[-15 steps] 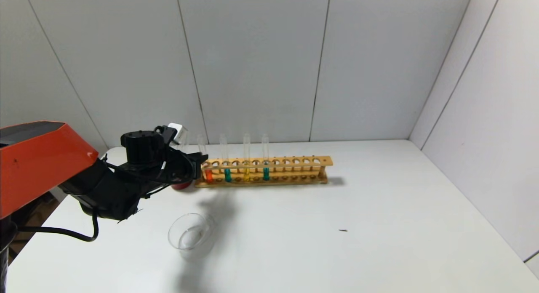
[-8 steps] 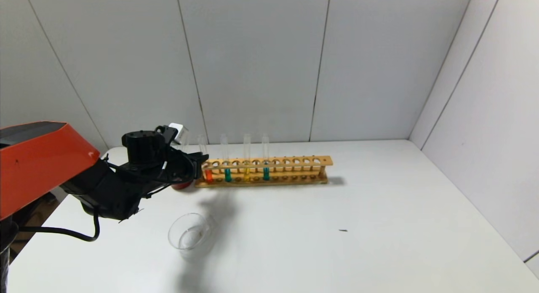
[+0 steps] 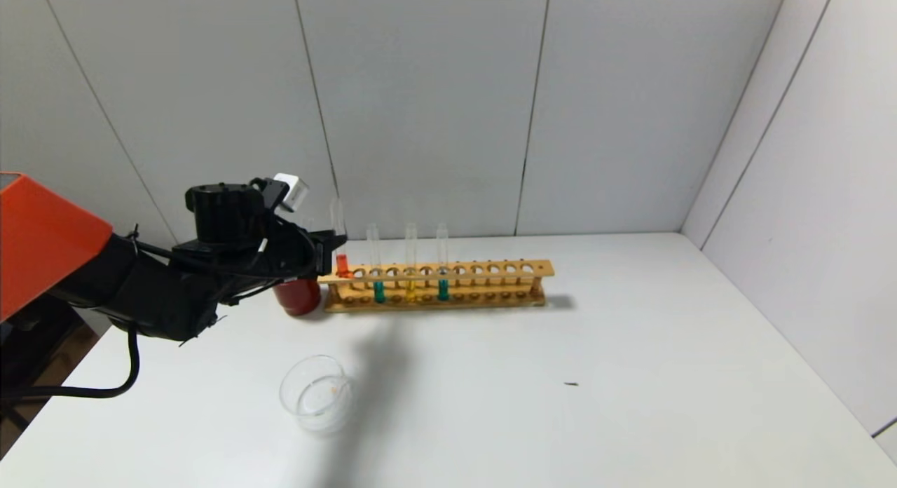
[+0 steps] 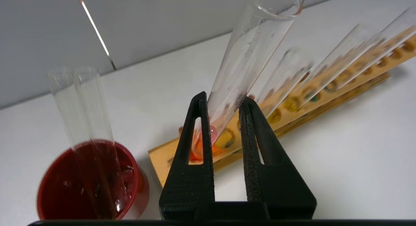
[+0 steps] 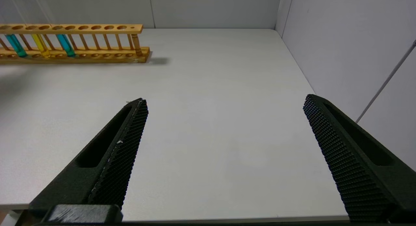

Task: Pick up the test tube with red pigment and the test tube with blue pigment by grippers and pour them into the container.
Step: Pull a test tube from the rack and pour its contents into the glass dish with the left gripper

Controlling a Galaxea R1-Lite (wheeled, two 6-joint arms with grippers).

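Observation:
My left gripper (image 3: 335,249) is shut on the test tube with red pigment (image 3: 341,244), holding it upright over the left end of the wooden rack (image 3: 490,269). The tube's orange-red bottom hangs level with the top rail. In the left wrist view both fingers (image 4: 200,122) pinch the tube (image 4: 250,54) low down. Two tubes with teal-blue liquid (image 3: 378,290) (image 3: 443,289) stand in the rack; either could be the test tube with blue pigment. The clear glass container (image 3: 315,393) sits on the table in front of the left arm. My right gripper (image 5: 224,101) is open over bare table, outside the head view.
A yellow-liquid tube (image 3: 411,286) stands between the teal ones. A dark red cup (image 3: 298,296) holding empty tubes (image 4: 87,106) sits just left of the rack. The rack (image 5: 97,54) also shows far off in the right wrist view. Walls close the back and right.
My left gripper has risen with the red tube, lifting it from the rack's lower rail to the top rail. The dark red cup has come into view beneath the arm.

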